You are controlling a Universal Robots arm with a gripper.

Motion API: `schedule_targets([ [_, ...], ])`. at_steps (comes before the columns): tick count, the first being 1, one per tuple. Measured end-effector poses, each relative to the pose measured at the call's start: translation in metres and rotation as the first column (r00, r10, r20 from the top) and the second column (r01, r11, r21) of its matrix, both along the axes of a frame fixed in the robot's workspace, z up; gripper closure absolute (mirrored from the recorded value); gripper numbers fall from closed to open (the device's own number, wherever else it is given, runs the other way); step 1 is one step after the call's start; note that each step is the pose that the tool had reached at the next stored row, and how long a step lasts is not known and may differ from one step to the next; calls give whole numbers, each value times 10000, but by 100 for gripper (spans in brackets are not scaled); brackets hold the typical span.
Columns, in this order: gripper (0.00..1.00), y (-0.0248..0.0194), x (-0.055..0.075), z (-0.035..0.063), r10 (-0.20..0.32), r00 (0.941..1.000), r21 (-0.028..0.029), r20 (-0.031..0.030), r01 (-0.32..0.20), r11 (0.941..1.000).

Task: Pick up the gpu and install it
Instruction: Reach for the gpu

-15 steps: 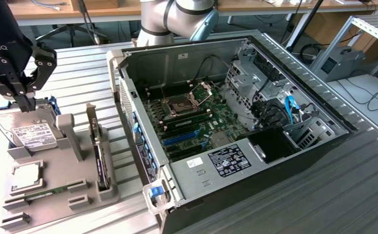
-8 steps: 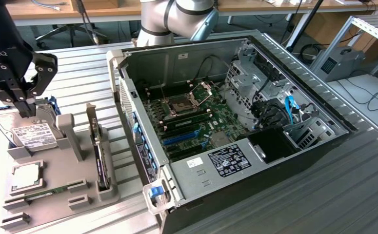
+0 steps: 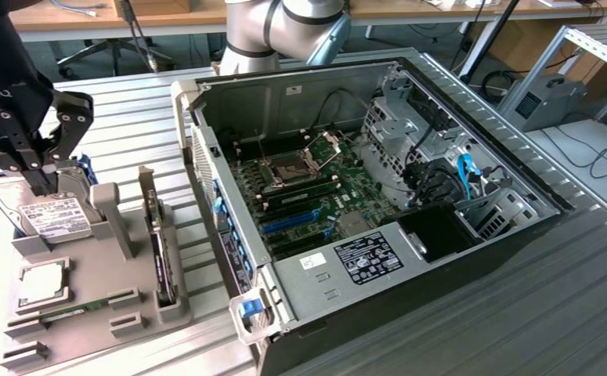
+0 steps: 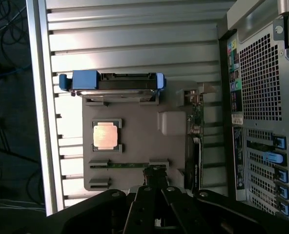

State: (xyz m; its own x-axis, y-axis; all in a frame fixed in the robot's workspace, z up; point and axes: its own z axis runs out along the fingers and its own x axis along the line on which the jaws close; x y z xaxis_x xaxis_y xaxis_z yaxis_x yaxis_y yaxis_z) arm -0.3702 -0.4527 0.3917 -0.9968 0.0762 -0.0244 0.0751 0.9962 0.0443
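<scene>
Above the gray tray (image 3: 105, 309): claw (image 3: 44, 186) closed, holding nothing | gpu (image 3: 158, 239) on edge in the tray's slot, untouched | pickup and install both pending.

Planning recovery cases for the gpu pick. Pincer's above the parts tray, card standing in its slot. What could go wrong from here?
1. The pincer is shut and hangs away from the gpu, toward the hard drive; it could come down on the wrong part.
2. The gpu stands on edge in a narrow tray slot close beside the case; a skewed approach may knock either.
</scene>
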Motion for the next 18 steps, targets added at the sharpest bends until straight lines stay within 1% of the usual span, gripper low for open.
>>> schedule_targets([
  [9,89,-101,0,-2,0,10000,0,0,0,10000],
  [18,89,-172,0,-3,0,10000,0,1,0,10000],
])
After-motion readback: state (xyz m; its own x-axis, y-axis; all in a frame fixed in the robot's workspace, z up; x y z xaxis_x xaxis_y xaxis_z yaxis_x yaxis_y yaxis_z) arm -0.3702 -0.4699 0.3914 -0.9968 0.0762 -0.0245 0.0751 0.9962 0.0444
